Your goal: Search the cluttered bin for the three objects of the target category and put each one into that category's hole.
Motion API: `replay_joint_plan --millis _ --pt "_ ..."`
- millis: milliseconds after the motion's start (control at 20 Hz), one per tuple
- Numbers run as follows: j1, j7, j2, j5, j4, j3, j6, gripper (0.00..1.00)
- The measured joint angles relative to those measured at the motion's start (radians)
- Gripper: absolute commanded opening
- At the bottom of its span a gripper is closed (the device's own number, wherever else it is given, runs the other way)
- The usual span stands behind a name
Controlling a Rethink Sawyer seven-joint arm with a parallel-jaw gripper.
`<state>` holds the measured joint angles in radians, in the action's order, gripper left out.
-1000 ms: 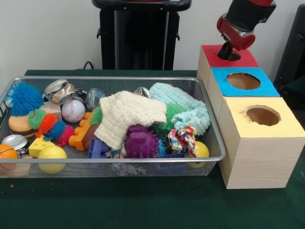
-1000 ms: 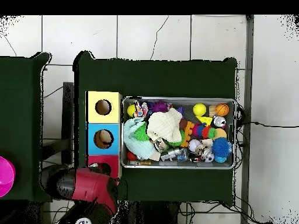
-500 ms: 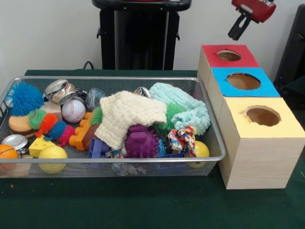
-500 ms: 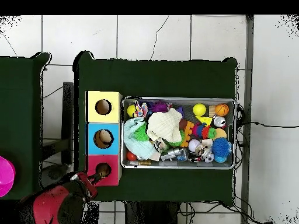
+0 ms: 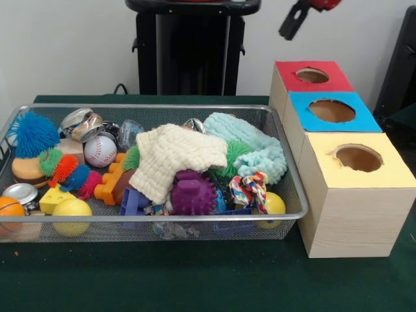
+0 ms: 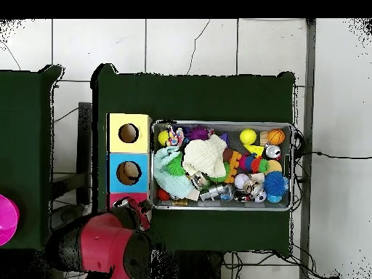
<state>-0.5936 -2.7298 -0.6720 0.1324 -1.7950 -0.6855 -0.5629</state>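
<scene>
Silver wire-mesh bin (image 5: 286,218) holds knitted cloths and spiky rubber balls. Black gripper (image 5: 294,19) hangs tilted above the red-topped wooden box (image 5: 296,81); jaws closed.

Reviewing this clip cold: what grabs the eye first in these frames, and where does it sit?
The wire bin heaped with bright toys dominates the table, with a cream cloth draped over the middle of the pile and a purple spiky ball just in front of it. Beside the bin stand three wooden boxes in a row, topped red, blue and yellow, each with a round hole. The gripper hangs high at the top edge, near the red box.
</scene>
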Motion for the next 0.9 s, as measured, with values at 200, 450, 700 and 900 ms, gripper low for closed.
replay_joint_plan --millis 200,450,700,900 --pt "0.102 0.000 0.003 -0.071 0.009 0.001 0.078 0.00" --pt "0.205 0.000 0.024 -0.185 0.025 0.024 0.225 0.00" --pt "0.245 0.000 0.048 -0.258 0.042 0.037 0.291 0.00" --pt "0.237 0.000 0.073 -0.291 0.058 0.037 0.294 0.00"
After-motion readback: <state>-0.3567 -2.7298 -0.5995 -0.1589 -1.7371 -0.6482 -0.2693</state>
